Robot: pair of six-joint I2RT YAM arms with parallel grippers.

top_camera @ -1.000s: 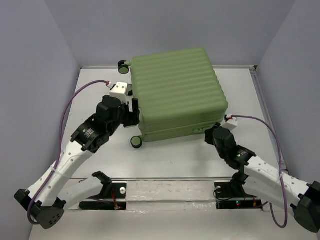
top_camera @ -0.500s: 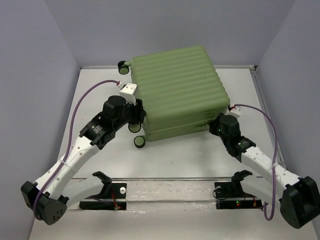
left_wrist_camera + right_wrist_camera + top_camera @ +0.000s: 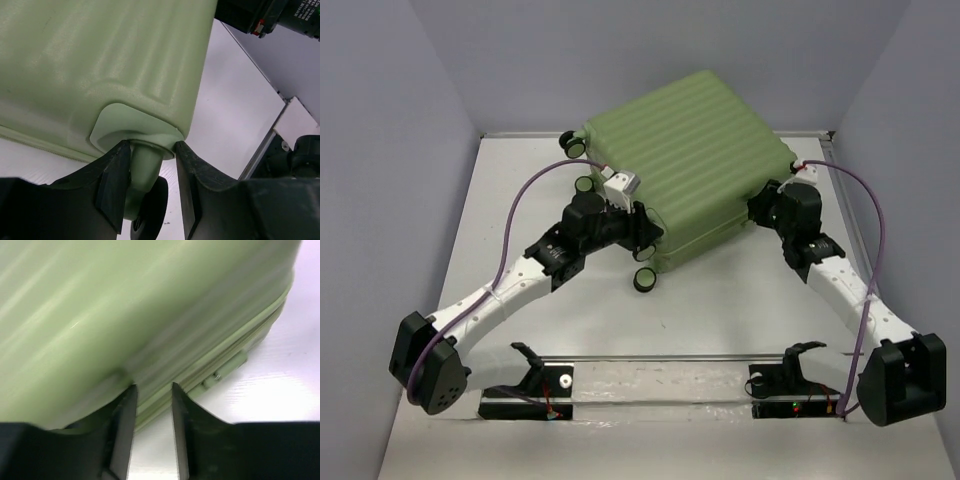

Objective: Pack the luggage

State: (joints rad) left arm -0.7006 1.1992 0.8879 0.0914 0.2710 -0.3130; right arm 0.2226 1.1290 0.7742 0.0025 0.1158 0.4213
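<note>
The light-green suitcase [image 3: 690, 150] lies closed on its broad side at the back of the white table [image 3: 720, 320], set askew so that one wheeled corner points toward the arms. The left gripper [image 3: 151, 150] is parted around the stem of the near caster [image 3: 150, 210]. One finger [image 3: 112, 185] rests against the stem and the other stands a sliver off (no clamp that shows). The right gripper [image 3: 153, 387] is at the suitcase's right corner, its fingers a narrow gap apart with nothing between them, tips against the shell by the zip seam [image 3: 235, 347]
</note>
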